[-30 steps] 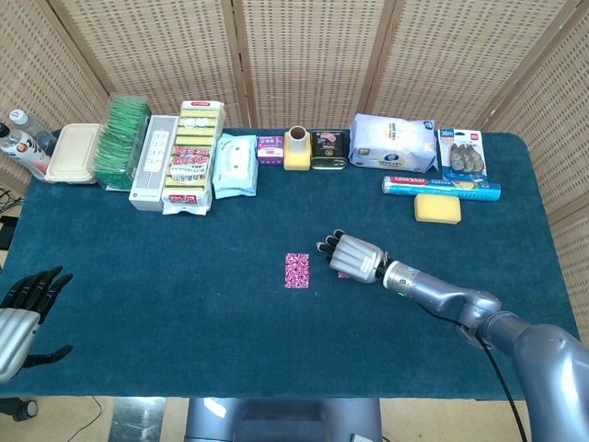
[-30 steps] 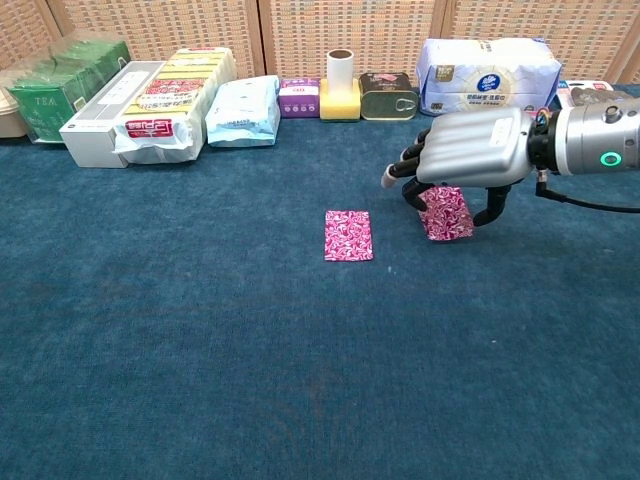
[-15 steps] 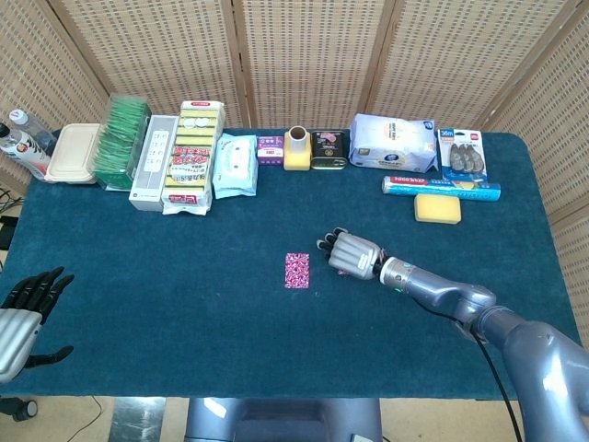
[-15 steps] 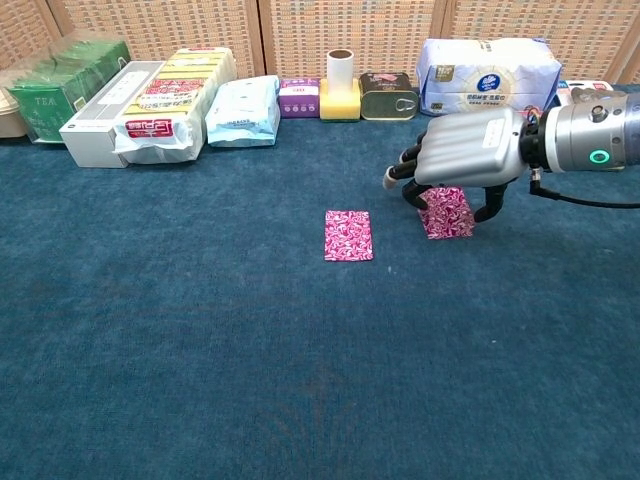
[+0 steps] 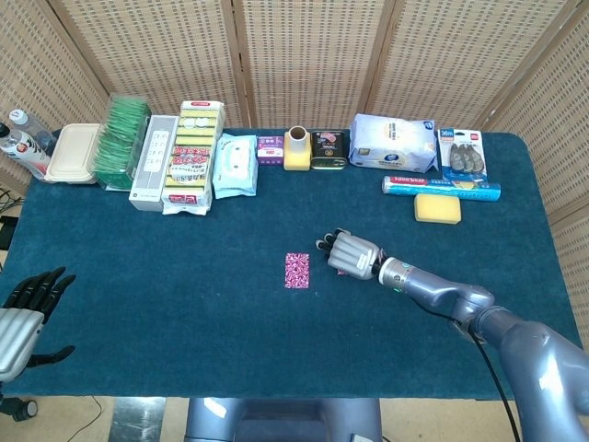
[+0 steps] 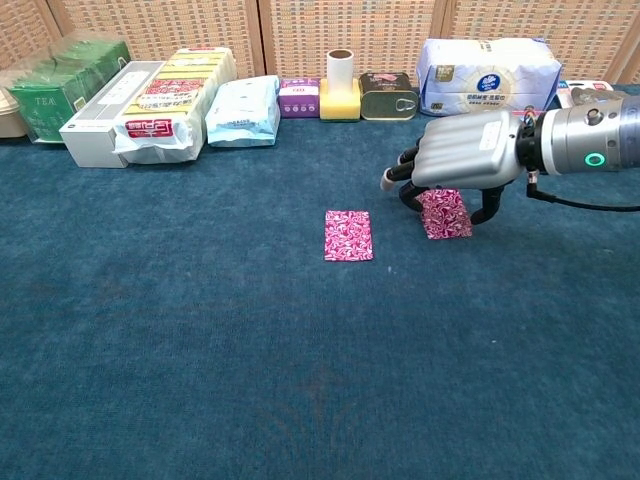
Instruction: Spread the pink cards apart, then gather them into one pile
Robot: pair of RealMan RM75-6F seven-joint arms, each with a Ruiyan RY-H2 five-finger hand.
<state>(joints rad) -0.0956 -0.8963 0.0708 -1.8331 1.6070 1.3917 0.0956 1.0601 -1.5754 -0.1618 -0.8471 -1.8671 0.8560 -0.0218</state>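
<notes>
While the right hand (image 6: 462,163) sits palm-down over the second pink card (image 6: 444,213), fingers curled toward the cloth around it, we cannot tell whether they pinch the card or merely rest on it. Compared with a second ago, hand and card have edged slightly away from us and the card looks squarer; we judge a small slide. Well apart to its left lies the first pink card (image 6: 348,235), flat on the blue table (image 6: 200,350). Spreading looks done; gathering is not begun. Far off at the near table edge, the left hand (image 5: 26,308) idles, fingers apart, empty.
</notes>
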